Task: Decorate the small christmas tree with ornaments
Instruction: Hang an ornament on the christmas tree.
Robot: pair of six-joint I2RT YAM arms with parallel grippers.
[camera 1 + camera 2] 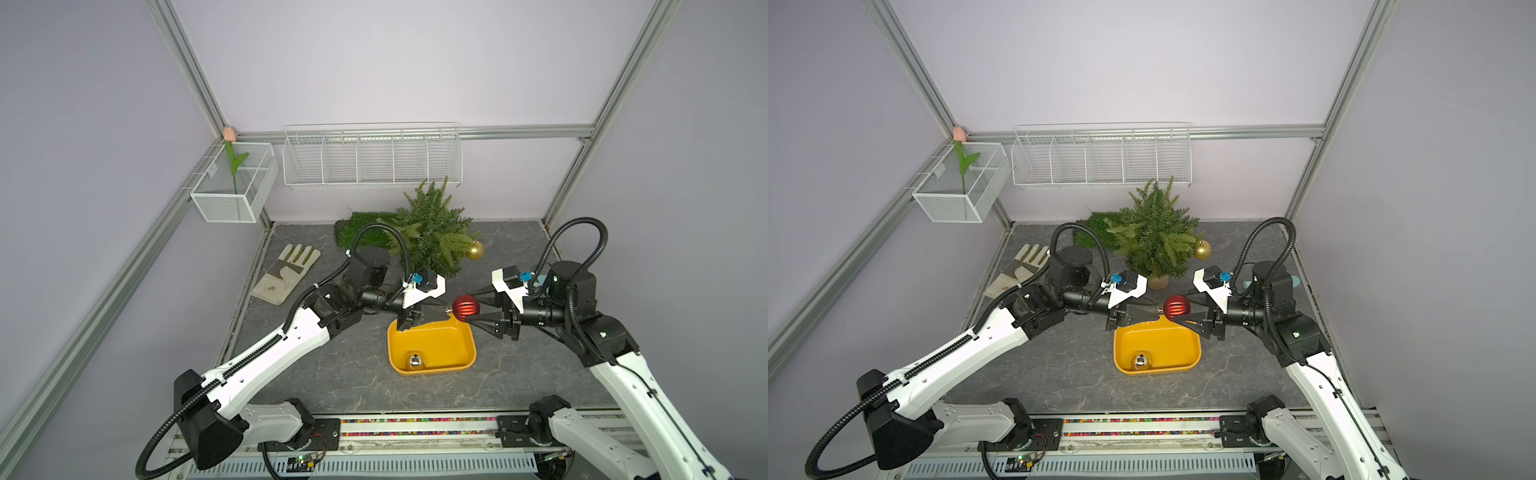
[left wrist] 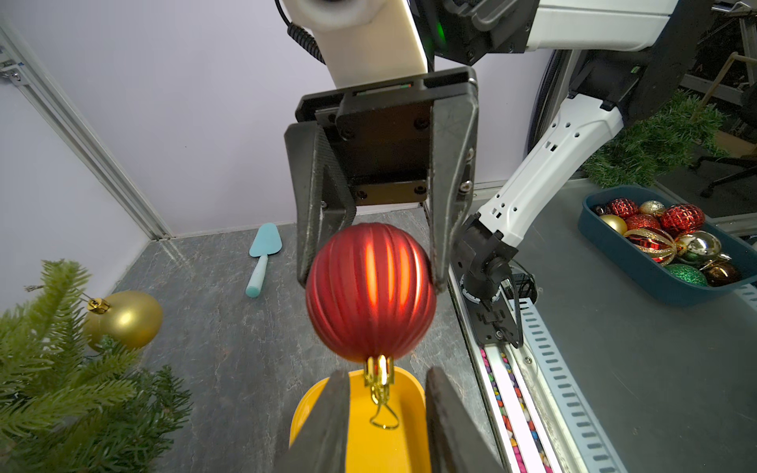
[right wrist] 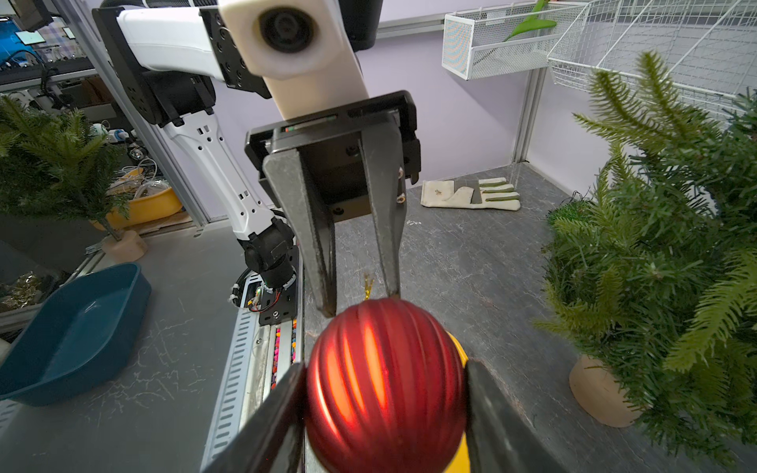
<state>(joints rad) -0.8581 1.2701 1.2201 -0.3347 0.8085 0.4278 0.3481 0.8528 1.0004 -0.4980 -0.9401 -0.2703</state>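
Observation:
My right gripper (image 1: 471, 308) (image 3: 386, 366) is shut on the ribbed red ornament (image 1: 466, 308) (image 1: 1176, 308) (image 3: 385, 385), holding it above the far rim of the yellow tray (image 1: 449, 345). Its gold cap and wire hook (image 2: 381, 393) point at my left gripper (image 1: 446, 309) (image 2: 387, 376). That gripper is open, with the hook in the gap and touching neither finger. The small christmas tree (image 1: 432, 232) (image 3: 676, 266) stands behind, and a gold ornament (image 1: 475, 249) (image 2: 127, 319) hangs on its right side. A silver ornament (image 1: 415, 361) lies in the tray.
A work glove (image 1: 286, 270) lies at the left and a green grass mat (image 1: 361, 232) sits behind the tree. A teal spatula (image 2: 264, 254) lies at the right. A wire basket hangs on the back wall, and another, on the left wall, holds a pink tulip (image 1: 229, 134).

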